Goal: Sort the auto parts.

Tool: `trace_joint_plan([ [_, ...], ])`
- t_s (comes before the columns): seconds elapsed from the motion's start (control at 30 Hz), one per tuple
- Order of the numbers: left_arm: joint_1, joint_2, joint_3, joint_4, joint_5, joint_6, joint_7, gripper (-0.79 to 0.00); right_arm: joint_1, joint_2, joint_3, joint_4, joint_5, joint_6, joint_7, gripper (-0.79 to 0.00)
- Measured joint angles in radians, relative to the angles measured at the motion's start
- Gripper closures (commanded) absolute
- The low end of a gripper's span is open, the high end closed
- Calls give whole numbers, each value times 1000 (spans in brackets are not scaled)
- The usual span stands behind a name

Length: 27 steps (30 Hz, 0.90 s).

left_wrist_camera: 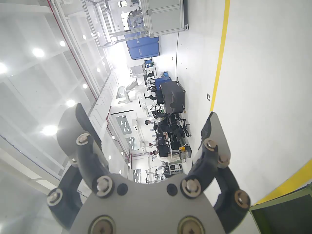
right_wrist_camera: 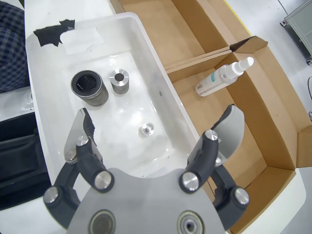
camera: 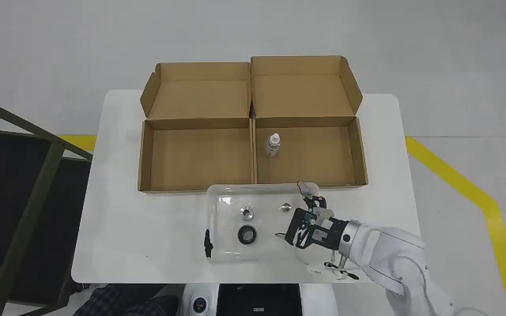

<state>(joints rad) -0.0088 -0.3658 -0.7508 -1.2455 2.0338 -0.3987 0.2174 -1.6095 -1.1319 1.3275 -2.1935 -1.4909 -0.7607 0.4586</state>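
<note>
Two cardboard boxes (camera: 196, 158) stand open behind the clear tray (right_wrist_camera: 156, 57), likely as sorting bins; one holds a spray bottle (right_wrist_camera: 219, 77). The right gripper (right_wrist_camera: 158, 112) hangs spread wide over the tray, seemingly ready to pick its black sleeve (right_wrist_camera: 89, 91), steel bush (right_wrist_camera: 119, 81) or small fitting (right_wrist_camera: 146, 129). The left gripper (left_wrist_camera: 145, 112), also wide, faces away from the tray.

White right arm (camera: 393, 248); grey plate (right_wrist_camera: 146, 196), black linkages (right_wrist_camera: 88, 158), silver screws (right_wrist_camera: 103, 180), 2 jaws.

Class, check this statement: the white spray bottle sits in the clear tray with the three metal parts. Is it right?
No. The spray bottle is in the right-hand cardboard box, not the clear tray, as the top view shows. The three metal parts, a bushing, a cylinder and a small fitting, are in the tray.
</note>
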Motion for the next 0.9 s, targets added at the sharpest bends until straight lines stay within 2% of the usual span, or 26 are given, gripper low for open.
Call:
trace_joint_plan([
  [0.23,0,0,0,0,0,0,0,-785,-19,7,-25,25,-54,-10,3,-785],
  [0.47,0,0,0,0,0,0,0,-785,17,7,-68,87,-68,2,14,-785],
  [0.67,0,0,0,0,0,0,0,-785,54,7,-86,117,-68,27,40,-662],
  [0.73,0,0,0,0,0,0,0,-785,66,6,-94,123,-72,35,53,-588],
  [0.9,0,0,0,0,0,0,0,-785,90,5,-119,140,-88,58,85,-542],
])
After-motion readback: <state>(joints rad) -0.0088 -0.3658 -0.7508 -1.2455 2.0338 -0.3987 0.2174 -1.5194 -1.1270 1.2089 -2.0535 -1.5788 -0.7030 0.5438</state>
